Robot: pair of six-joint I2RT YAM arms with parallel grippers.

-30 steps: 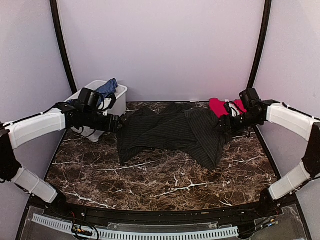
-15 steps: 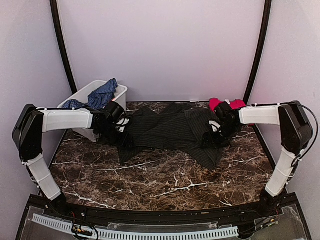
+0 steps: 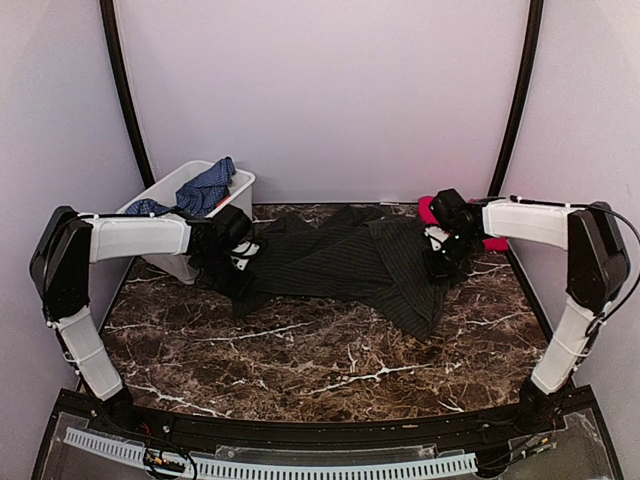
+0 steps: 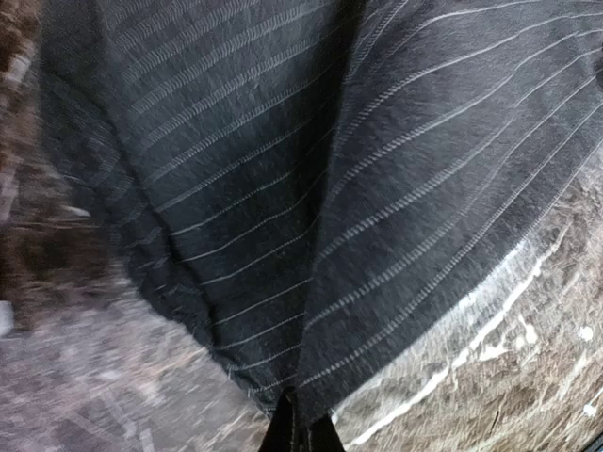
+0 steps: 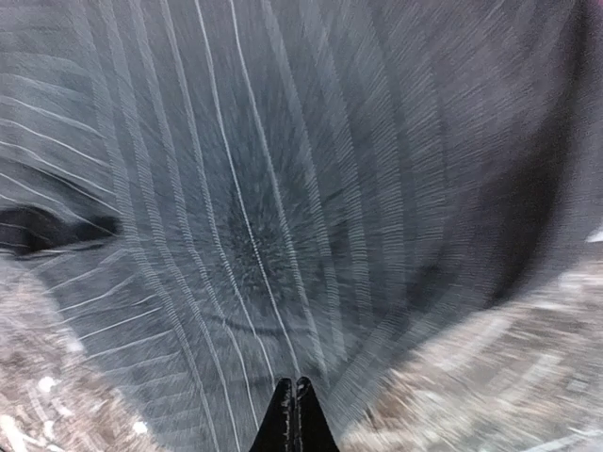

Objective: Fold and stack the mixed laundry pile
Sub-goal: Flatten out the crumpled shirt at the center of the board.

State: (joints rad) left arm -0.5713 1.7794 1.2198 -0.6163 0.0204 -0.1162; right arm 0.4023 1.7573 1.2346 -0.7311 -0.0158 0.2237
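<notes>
The dark charcoal pinstriped shirt [image 3: 340, 262] lies spread across the back of the marble table [image 3: 330, 370]. My left gripper [image 3: 241, 264] is at the shirt's left edge. In the left wrist view that gripper [image 4: 300, 431] is shut on a corner of the shirt [image 4: 377, 188]. My right gripper [image 3: 437, 262] is at the shirt's right edge. The right wrist view shows it [image 5: 294, 414] shut on nothing, above the striped cloth [image 5: 283, 188]. A bright red cloth [image 3: 429, 208] lies behind the right arm, mostly hidden. A blue checked garment [image 3: 207, 185] hangs out of the bin.
A white plastic bin [image 3: 238, 196] stands at the back left, right behind the left arm. Curved black poles and pale walls close in the back and sides. Bare marble stretches from the shirt to the near edge.
Both arms moved down toward the shirt's two side edges. Both grippers have gone from open to shut, only the left one on the cloth. The shirt's left edge has shifted slightly.
</notes>
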